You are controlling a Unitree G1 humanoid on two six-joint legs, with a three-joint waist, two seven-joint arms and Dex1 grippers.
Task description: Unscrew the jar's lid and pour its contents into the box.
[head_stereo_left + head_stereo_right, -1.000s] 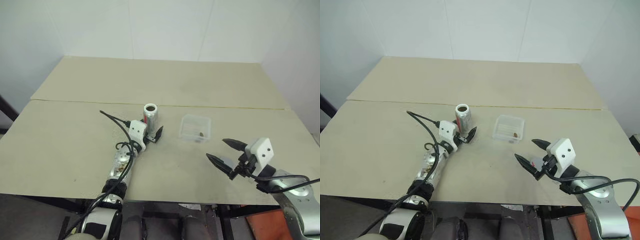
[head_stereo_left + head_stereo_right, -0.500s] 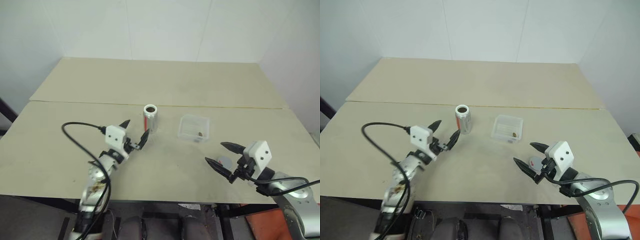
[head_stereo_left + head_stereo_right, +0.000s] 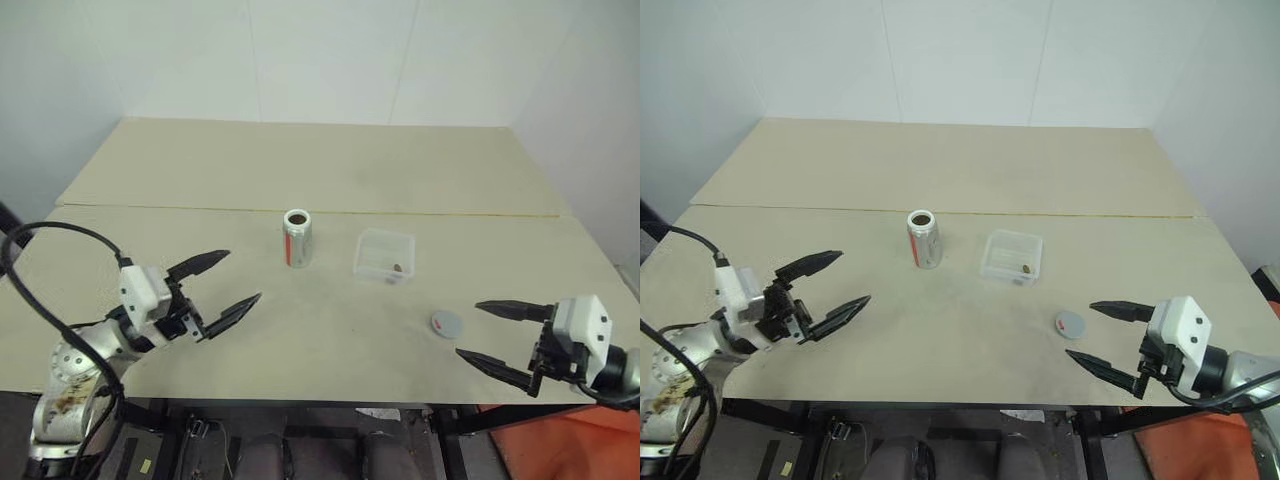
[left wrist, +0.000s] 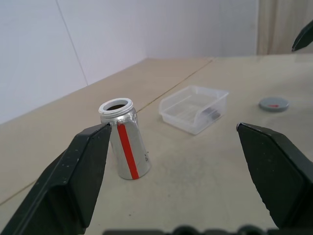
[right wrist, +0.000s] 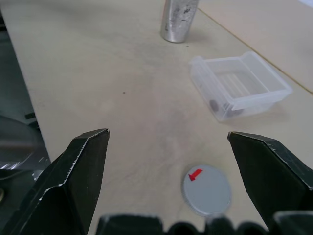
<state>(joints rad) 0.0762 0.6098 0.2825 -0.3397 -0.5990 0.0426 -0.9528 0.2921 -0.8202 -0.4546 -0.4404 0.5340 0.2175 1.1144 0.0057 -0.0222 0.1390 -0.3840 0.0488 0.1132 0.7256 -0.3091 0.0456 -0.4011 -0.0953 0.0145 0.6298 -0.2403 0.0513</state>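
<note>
Near the middle of the beige table (image 3: 330, 170), just this side of its seam: the jar (image 3: 297, 238), a small silver-grey can standing upright, mouth uncapped and dark inside, a red stripe down its side, plain in the left wrist view. Just to its right, apart from it: the box (image 3: 386, 255), a shallow clear plastic tray with rounded corners and a rim, holding the contents (image 3: 398, 268), a few tiny dark brown bits at its near right edge. Nearer the front edge and further right: the lid (image 3: 446, 323), a flat grey disc lying on the table, a small red arrow-like mark on top, clear in the right wrist view.

Low at the front left: left gripper (image 3: 221, 286), black fingers spread wide, holding nothing, aimed toward the jar yet well apart from it, above the table surface. Low at the front right: right gripper (image 3: 501, 337), likewise spread wide and empty, pointing left toward the lid, which sits near its fingertips but clear of them. Well apart from the jar and box too.
</note>
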